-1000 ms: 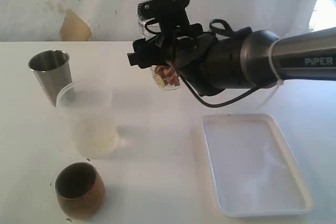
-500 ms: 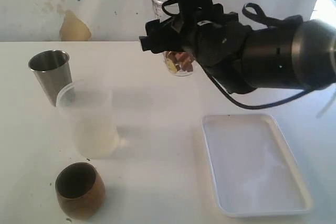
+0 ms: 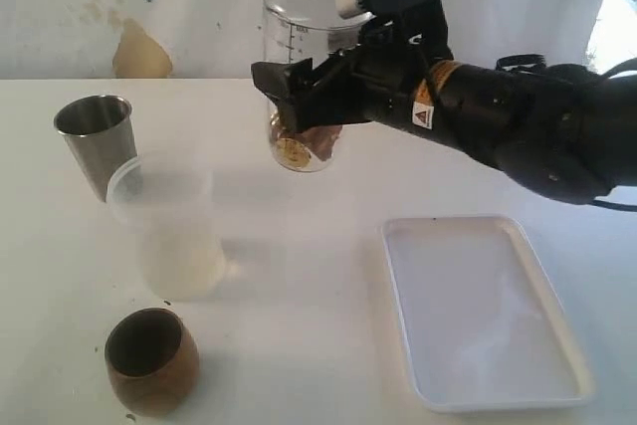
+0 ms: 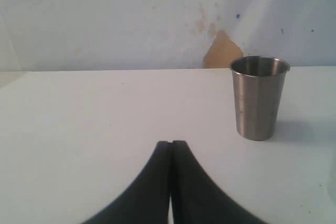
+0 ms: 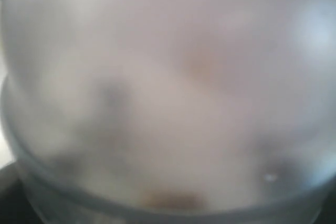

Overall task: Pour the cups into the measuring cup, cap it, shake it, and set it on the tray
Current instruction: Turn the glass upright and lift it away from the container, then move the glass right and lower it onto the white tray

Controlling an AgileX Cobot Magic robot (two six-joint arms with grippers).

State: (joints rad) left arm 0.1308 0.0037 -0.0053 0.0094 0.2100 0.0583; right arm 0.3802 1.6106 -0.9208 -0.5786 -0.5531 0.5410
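One clear, scale-marked measuring cup (image 3: 299,27) sits clamped in the right gripper's (image 3: 304,99) wide jaws, the left gripper (image 4: 170,150) pinched closed on nothing, beside three cups, a steel tumbler (image 3: 95,141), frosted cup (image 3: 169,231) and rounded wooden cup (image 3: 149,360), and one white tray (image 3: 488,325).

The right arm (image 3: 518,126) reaches out level, its right gripper (image 3: 304,106) apparently clamped wide around the measuring cup (image 3: 299,22), held aloft. The left gripper (image 4: 170,148) sits low, fingers pressed together.

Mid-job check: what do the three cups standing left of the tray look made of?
The tapered tumbler looks like brushed steel: grey metallic sheen with reflections. The rounded cup looks like wood: matte brown outside, dark inside. The large cup seems to be frosted plastic: milky, translucent, thin rim; glass is unlikely but not excluded.
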